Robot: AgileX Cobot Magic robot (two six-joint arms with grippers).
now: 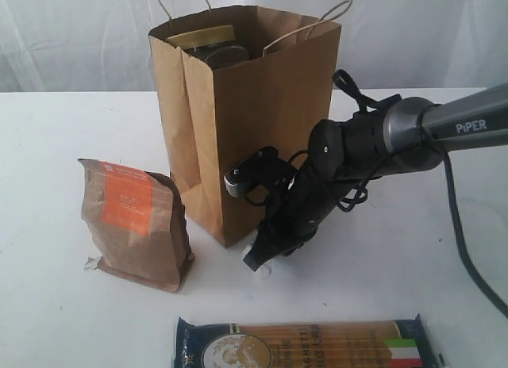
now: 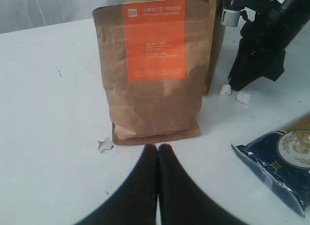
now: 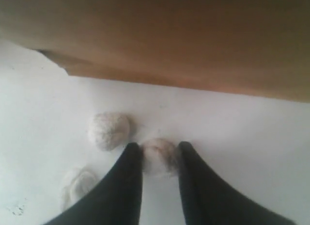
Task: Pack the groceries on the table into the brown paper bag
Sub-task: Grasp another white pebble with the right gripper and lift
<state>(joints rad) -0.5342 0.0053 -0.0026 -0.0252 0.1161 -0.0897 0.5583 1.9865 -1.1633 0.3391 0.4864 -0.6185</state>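
Note:
The brown paper bag [image 1: 254, 122] stands upright mid-table; a gold-lidded jar [image 1: 202, 37] and a dark can [image 1: 226, 55] show at its mouth. The kraft pouch [image 1: 139, 225] with orange label stands to its left. Along the front edge lies the spaghetti pack [image 1: 309, 346]. My right gripper [image 1: 258, 261] is down at the bag's foot, its jaws closing around a white pebble-like bit [image 3: 157, 154]. My left gripper [image 2: 158, 147] is shut and empty, well back from the pouch [image 2: 155, 70]. The yellow bottle and blue-white packet are out of view.
Two more white pebble-like bits [image 3: 109, 130] [image 3: 77, 184] lie beside the one between my right jaws, close to the bag's wall [image 3: 169, 40]. A small torn scrap [image 2: 105, 145] lies by the pouch's base. The white table [image 1: 63, 320] extends left and right.

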